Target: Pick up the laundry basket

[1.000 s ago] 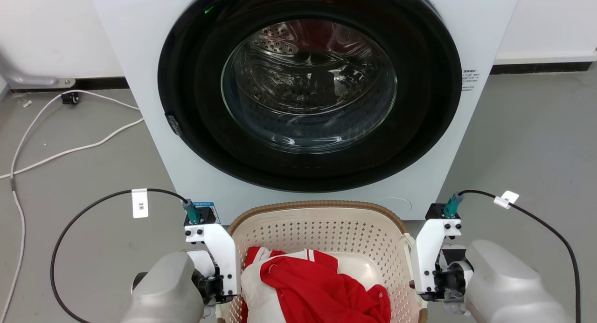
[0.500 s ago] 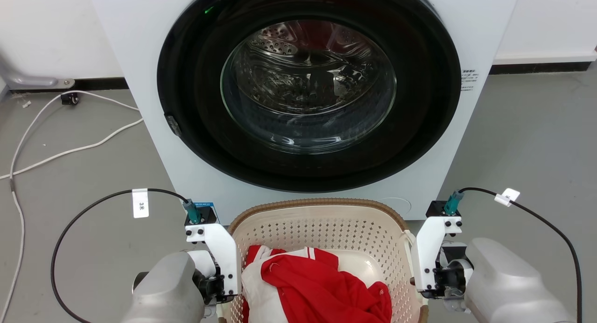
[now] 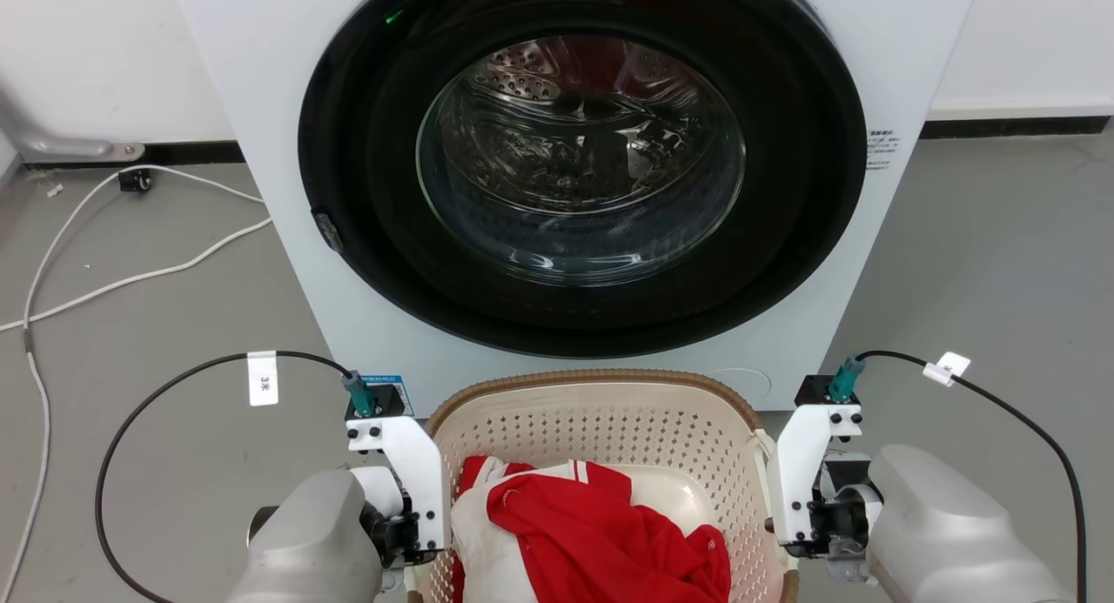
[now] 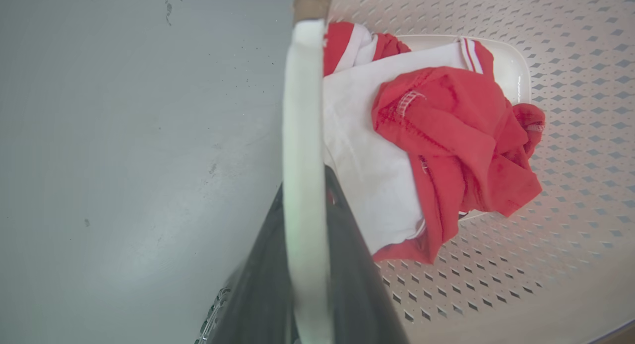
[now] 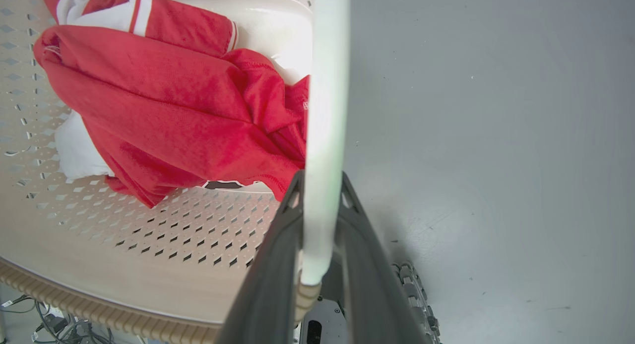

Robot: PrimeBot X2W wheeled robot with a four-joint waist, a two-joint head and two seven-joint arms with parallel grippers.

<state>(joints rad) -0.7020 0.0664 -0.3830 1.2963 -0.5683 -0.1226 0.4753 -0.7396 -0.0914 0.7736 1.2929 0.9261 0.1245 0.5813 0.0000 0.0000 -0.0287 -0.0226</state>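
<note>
The laundry basket (image 3: 600, 429), cream and perforated with a brown woven-look rim, stands before me at the bottom of the head view, between my two arms. Red and white clothes (image 3: 592, 533) lie inside it. In the left wrist view my left gripper (image 4: 305, 182) is shut on the basket's white left handle (image 4: 302, 110), one dark finger on either side of the strip. My right gripper (image 5: 321, 177) is likewise shut on the white right handle (image 5: 325, 110). The basket's underside and the floor beneath it are hidden.
A white front-loading washing machine (image 3: 261, 150) with a large round dark door (image 3: 579, 168) stands just behind the basket. White cables (image 3: 130, 281) trail over the grey floor at the left. Black cables loop from both wrists. Bare grey floor (image 3: 1001, 264) lies to the right.
The basket's rim is no higher, with both grippers still shut on the handles. The whole head view has shifted a little, so the camera has moved.
</note>
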